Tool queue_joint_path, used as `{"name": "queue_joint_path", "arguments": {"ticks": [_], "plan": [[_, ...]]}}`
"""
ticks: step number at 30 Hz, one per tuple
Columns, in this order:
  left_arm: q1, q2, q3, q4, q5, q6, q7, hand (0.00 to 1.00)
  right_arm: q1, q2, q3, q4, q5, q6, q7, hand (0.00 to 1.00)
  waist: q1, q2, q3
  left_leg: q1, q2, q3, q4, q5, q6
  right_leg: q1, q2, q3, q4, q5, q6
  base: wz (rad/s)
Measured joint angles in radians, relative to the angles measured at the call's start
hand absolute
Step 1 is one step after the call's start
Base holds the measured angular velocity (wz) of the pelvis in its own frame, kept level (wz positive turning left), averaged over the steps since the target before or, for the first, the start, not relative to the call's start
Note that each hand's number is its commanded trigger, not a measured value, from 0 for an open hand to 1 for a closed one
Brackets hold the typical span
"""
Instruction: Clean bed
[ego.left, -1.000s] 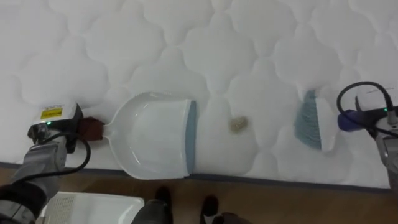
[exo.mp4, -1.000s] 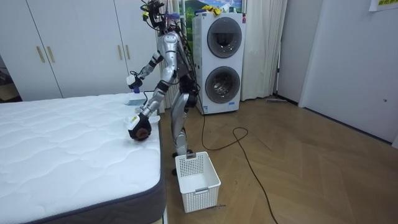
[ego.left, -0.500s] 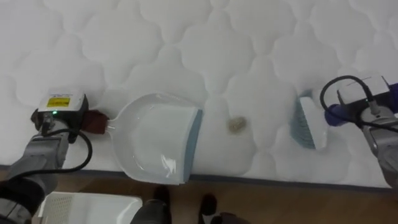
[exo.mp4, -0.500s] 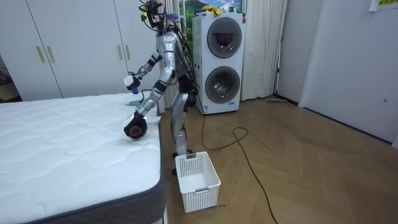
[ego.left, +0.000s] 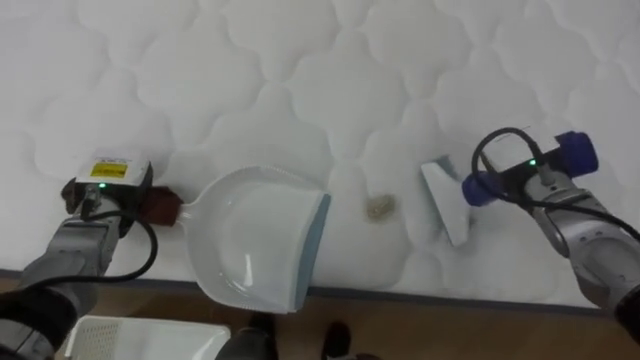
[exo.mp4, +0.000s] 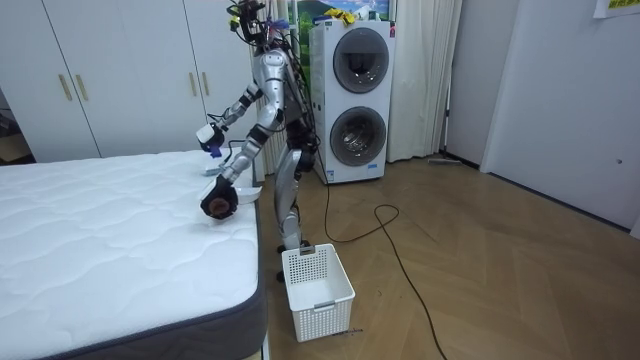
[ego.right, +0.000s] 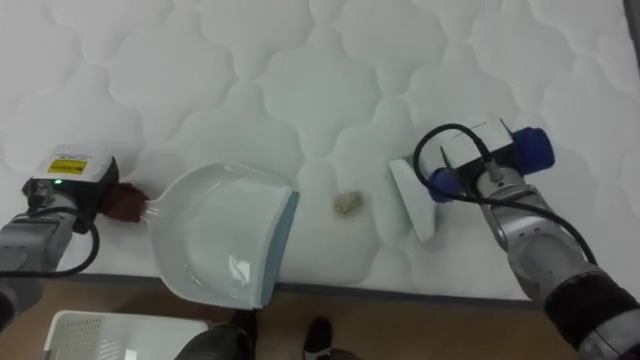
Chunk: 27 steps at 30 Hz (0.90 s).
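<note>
A white dustpan (ego.left: 250, 235) with a blue lip lies on the white quilted mattress (ego.left: 300, 70) near its front edge, mouth facing right. My left hand (ego.left: 112, 192) is shut on its dark handle at the left. A small beige crumb (ego.left: 378, 207) lies just right of the lip. Further right, a small white brush (ego.left: 442, 200) rests on the mattress, a short gap from the crumb. My right hand (ego.left: 535, 182) is shut on its blue handle. In the right eye view the dustpan (ego.right: 215, 240), crumb (ego.right: 347, 204) and brush (ego.right: 412, 198) lie in the same row.
A white plastic basket (exo.mp4: 318, 290) stands on the wooden floor by the bed's corner, beside my feet; its rim (ego.left: 150, 335) shows below the mattress edge. I stand at the bed's side. Stacked washing machines (exo.mp4: 360, 100) and white wardrobes (exo.mp4: 120, 70) line the back wall.
My right hand has swept the brush leftward across the mattress, closer to the crumb, and turned it. The dustpan has turned slightly, its mouth angling a little toward the mattress's front edge.
</note>
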Motion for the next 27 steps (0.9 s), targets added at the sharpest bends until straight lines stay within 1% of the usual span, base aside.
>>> {"name": "queue_joint_path", "arguments": {"ticks": [2, 5, 7, 11, 14, 16, 20, 24, 27], "plan": [[0.001, 0.000, 0.000, 0.003, 0.000, 0.000, -0.001, 1.00, 0.000, 0.001, 0.001, -0.011, 0.002, -0.009, 0.008, 1.00, 0.000, 0.000, 0.0000, 0.000, 0.001, 0.001, 0.000, 0.000, 0.000, 0.000, 0.000, -0.001, 0.000, 0.000, -0.001, 0.00], [0.001, 0.000, 0.000, 0.004, 0.000, 0.000, -0.001, 1.00, -0.001, 0.002, 0.005, -0.036, 0.019, -0.010, 0.031, 1.00, 0.001, 0.000, -0.0001, 0.000, 0.002, 0.004, 0.001, 0.000, 0.000, -0.003, 0.000, -0.001, 0.002, 0.001, -0.001, -0.01], [0.001, 0.000, 0.001, 0.005, 0.000, 0.001, -0.001, 1.00, 0.000, 0.002, 0.004, -0.059, 0.055, -0.012, 0.045, 1.00, 0.000, 0.000, -0.0003, 0.000, 0.002, 0.004, 0.001, 0.000, -0.001, -0.004, 0.000, 0.000, 0.004, 0.000, -0.001, 0.00], [0.003, 0.000, 0.002, 0.008, 0.001, 0.001, 0.001, 1.00, 0.000, 0.004, 0.003, -0.125, 0.126, -0.029, 0.054, 1.00, 0.002, 0.002, -0.0010, -0.003, 0.001, 0.011, 0.001, 0.001, -0.002, -0.019, -0.006, -0.001, 0.028, -0.007, -0.006, -0.01], [0.012, 0.000, 0.002, 0.011, 0.001, 0.003, 0.007, 1.00, 0.000, 0.020, 0.004, -0.143, 0.172, -0.035, 0.054, 1.00, 0.002, 0.003, -0.0019, 0.002, -0.001, 0.017, -0.003, 0.002, -0.004, -0.021, -0.011, -0.002, 0.039, -0.015, -0.009, -0.02], [0.016, 0.000, 0.002, 0.011, -0.001, 0.003, 0.009, 1.00, 0.000, 0.025, 0.004, -0.142, 0.190, -0.038, 0.054, 1.00, 0.002, 0.004, -0.0022, 0.004, -0.007, 0.016, -0.007, 0.004, -0.006, -0.022, -0.013, -0.005, 0.038, -0.018, -0.010, 0.04], [0.030, 0.000, 0.004, 0.012, -0.003, 0.003, 0.014, 1.00, 0.007, 0.026, 0.004, -0.142, 0.196, -0.038, 0.055, 1.00, 0.002, 0.009, -0.0060, 0.005, -0.006, 0.016, -0.008, 0.004, -0.006, -0.018, -0.014, -0.010, 0.038, -0.018, -0.010, 0.00], [0.040, 0.000, 0.013, 0.033, -0.003, 0.002, 0.016, 1.00, 0.018, 0.035, 0.002, -0.143, 0.196, -0.036, 0.068, 1.00, 0.001, 0.013, -0.0090, 0.006, -0.006, 0.016, -0.012, 0.004, -0.006, -0.018, -0.015, -0.009, 0.037, -0.018, -0.010, 0.00], [0.056, -0.001, 0.021, 0.039, -0.004, 0.002, 0.022, 1.00, 0.018, 0.039, 0.002, -0.144, 0.196, -0.029, 0.078, 1.00, 0.005, 0.018, -0.0117, 0.015, -0.007, 0.020, -0.021, 0.004, -0.007, -0.016, -0.018, -0.009, 0.037, -0.018, -0.010, -0.03]]}}
